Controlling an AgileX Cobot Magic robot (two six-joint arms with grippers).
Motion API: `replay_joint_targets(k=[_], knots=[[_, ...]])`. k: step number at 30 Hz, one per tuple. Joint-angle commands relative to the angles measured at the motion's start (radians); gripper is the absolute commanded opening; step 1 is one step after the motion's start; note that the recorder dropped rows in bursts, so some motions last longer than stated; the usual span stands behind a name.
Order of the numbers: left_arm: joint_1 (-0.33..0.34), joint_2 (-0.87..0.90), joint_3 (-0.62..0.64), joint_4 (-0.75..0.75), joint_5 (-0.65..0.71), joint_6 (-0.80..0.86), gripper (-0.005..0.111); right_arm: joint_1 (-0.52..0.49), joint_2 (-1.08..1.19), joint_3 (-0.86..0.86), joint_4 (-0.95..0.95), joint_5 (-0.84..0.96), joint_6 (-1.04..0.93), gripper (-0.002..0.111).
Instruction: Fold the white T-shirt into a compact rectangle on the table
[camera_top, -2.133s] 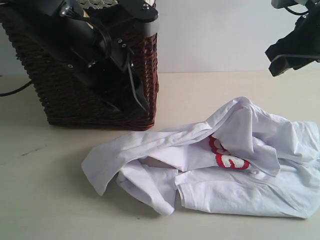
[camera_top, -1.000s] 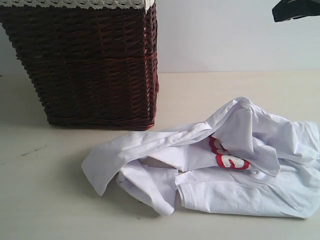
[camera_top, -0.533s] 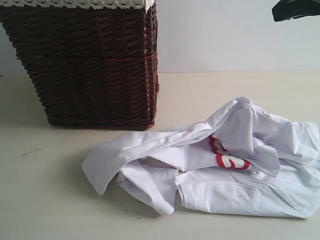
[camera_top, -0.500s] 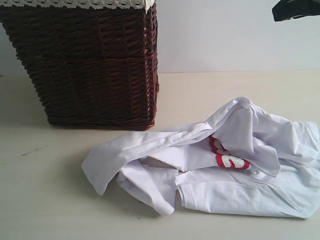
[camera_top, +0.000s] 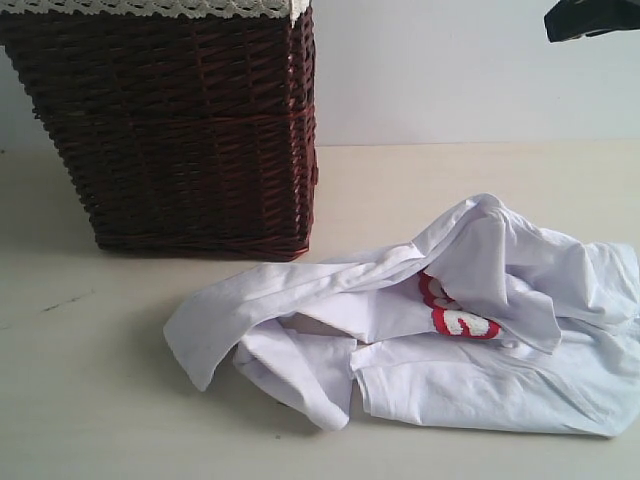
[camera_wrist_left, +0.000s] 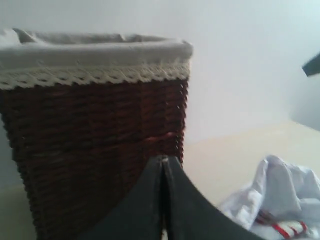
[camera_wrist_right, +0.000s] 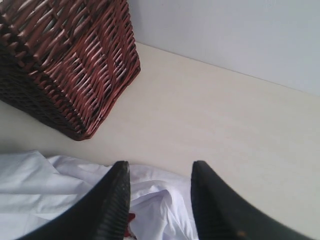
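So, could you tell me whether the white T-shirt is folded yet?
Not folded: the white T-shirt lies crumpled on the table, red lettering half hidden.

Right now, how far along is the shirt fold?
Done: nothing; the white T-shirt lies crumpled on the table by the wicker basket. In hand: nothing; left gripper shut and empty, right gripper open, clear of the cloth. Left: flatten it, then every fold.

We record the white T-shirt lying crumpled and unfolded on the pale cream worktop, right of centre and toward the near edge. The cloth is bunched in overlapping folds, highest at the middle. One flap trails out to the left. Part of the red-edged lettering shows between two folds. The shirt's right end reaches the edge of the exterior view.
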Motion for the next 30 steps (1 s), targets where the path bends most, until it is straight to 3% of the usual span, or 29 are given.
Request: replay_joint_targets(k=[1, 8, 14, 22, 30], knots=[[0.068, -0.133, 0.142, 0.005, -0.245, -0.032, 0.0, -0.001, -0.007, 0.006, 0.01, -0.009, -0.009, 0.039], [0.198, -0.335, 0.277, 0.005, -0.254, -0.014, 0.0, -0.001, -0.007, 0.006, 0.01, -0.009, -0.009, 0.039], [0.289, -0.356, 0.338, 0.005, -0.147, -0.025, 0.0, -0.001, -0.007, 0.006, 0.01, -0.009, -0.009, 0.039], [0.297, -0.356, 0.338, 0.012, 0.278, 0.007, 0.0, -0.001, -0.007, 0.006, 0.01, -0.011, -0.009, 0.039], [0.297, -0.356, 0.338, -0.002, 0.318, -0.032, 0.0, -0.001, -0.007, 0.006, 0.01, -0.011, -0.009, 0.039]])
